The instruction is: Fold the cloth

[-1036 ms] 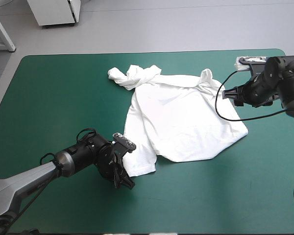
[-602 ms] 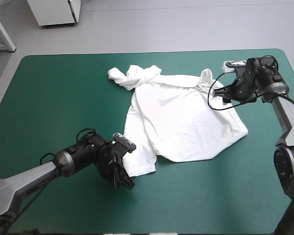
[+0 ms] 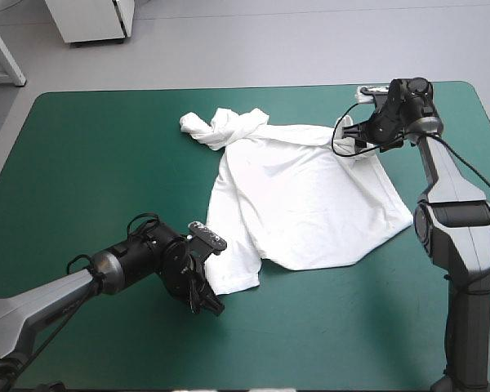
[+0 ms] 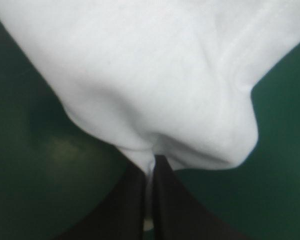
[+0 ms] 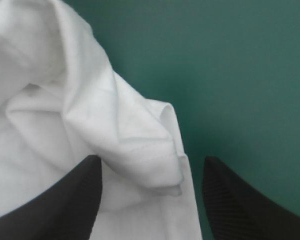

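1. Fingers of the left gripper were pressed all but together, pinching a near hem corner of the T-shirt. The cloth fanned out ahead of the jaws, with only the teal-green cover to either side of them.
2. The T-shirt lay mostly spread on the cover between the two grippers. Its long axis ran from the corner in the left jaws away toward the collar end. The shoulder ahead of the left jaws was bunched into a twist.
3. The right gripper had its fingers spread wide and clamped nothing. The right-hand sleeve, doubled over on itself, lay directly ahead of the jaws and partly between them. One finger stood over cloth, the other over bare cover.
4. Judgement: the right arm was much the nearer to that sleeve. A short advance along the jaws' own line should seat it for pinching. The doubled edge may give an uneven, two-layer grip.
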You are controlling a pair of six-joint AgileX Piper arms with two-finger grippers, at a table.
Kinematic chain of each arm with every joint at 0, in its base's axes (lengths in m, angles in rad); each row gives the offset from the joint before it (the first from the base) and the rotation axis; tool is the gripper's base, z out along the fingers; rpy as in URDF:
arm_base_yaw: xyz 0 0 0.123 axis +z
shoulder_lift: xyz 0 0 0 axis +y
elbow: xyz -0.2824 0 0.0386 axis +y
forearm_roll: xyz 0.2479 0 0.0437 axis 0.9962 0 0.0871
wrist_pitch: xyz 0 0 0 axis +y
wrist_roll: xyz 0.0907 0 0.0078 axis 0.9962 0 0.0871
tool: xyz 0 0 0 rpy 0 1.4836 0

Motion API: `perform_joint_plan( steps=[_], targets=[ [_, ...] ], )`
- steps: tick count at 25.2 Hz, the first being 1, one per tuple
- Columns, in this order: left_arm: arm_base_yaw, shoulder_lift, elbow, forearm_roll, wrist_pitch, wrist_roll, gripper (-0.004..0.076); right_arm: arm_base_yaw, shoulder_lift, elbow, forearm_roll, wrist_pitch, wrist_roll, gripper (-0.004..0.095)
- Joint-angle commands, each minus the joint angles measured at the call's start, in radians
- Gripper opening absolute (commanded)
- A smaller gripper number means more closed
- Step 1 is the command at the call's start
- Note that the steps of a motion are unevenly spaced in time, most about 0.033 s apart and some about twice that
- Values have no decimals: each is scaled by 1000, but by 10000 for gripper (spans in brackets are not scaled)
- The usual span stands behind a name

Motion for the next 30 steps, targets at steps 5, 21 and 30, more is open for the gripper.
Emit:
perform_joint_plan(
  steps=[5, 21, 30],
  targets=[
    [-1, -4, -9, 14, -72, -9, -9, 2, 44, -109, -17, 20, -1, 358],
    [190, -53, -476, 343, 20, -186, -9, 9, -259, -111, -68, 20, -5, -17],
    [254, -79, -909, 406, 36, -88, -9, 9, -539, -111, -53, 20, 4, -17]
  ],
)
